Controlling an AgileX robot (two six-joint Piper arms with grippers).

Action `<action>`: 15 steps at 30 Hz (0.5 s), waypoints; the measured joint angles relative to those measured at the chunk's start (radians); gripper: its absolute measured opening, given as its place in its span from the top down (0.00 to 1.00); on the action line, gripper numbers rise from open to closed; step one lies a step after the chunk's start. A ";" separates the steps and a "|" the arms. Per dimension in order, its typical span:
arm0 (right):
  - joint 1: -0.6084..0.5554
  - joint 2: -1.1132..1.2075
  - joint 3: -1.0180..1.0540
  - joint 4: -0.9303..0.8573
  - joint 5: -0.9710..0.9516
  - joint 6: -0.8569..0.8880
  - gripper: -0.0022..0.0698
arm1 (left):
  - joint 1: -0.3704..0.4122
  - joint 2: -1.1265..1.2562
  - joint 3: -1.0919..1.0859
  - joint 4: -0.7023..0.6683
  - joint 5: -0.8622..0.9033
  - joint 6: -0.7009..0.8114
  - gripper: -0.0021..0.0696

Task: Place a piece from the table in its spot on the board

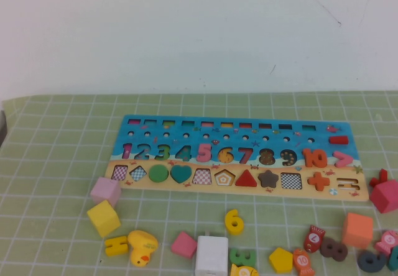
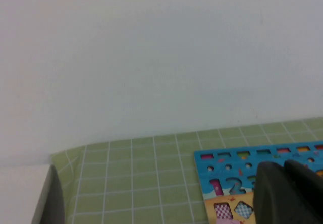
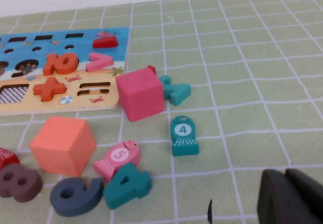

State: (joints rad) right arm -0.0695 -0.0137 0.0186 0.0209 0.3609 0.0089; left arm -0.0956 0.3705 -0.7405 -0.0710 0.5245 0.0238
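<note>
On the table (image 1: 56,139), near edge: yellow 6 lay loose, neither arm on it.

From the left, the left gripper (image 2: 290,191) was absent from the high view; its wrist view showed only a dark finger mass over the board's (image 1: 230,127) left end, and it was shut on nothing. At centre, the piece (image 1: 234,221) lay flat just behind a white block (image 1: 212,255), well apart from the board, whose 6 recess looked unfilled. To the right, the right gripper (image 3: 292,196) hung over bare matting, also shut on nothing. We judged a good grasp needed a vertical descent clear of the block, then orientation matched to the recess.
</note>
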 joint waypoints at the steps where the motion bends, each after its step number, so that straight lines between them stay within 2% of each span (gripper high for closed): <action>1: 0.000 0.000 0.000 0.000 0.000 0.000 0.97 | 0.000 0.042 -0.025 0.000 0.027 0.000 0.97; 4: 0.000 0.000 0.000 0.000 0.000 0.000 0.97 | 0.000 0.138 -0.062 0.002 0.032 -0.002 0.97; 9: 0.000 0.000 0.000 0.000 0.000 0.000 0.97 | 0.000 0.310 -0.067 -0.001 -0.085 -0.004 0.97; 15: 0.000 0.000 0.000 0.000 0.000 0.000 0.97 | -0.012 0.554 -0.138 -0.158 -0.063 0.013 0.97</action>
State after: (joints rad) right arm -0.0695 -0.0137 0.0186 0.0209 0.3609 0.0089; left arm -0.1074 0.9240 -0.8784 -0.2294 0.4613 0.0364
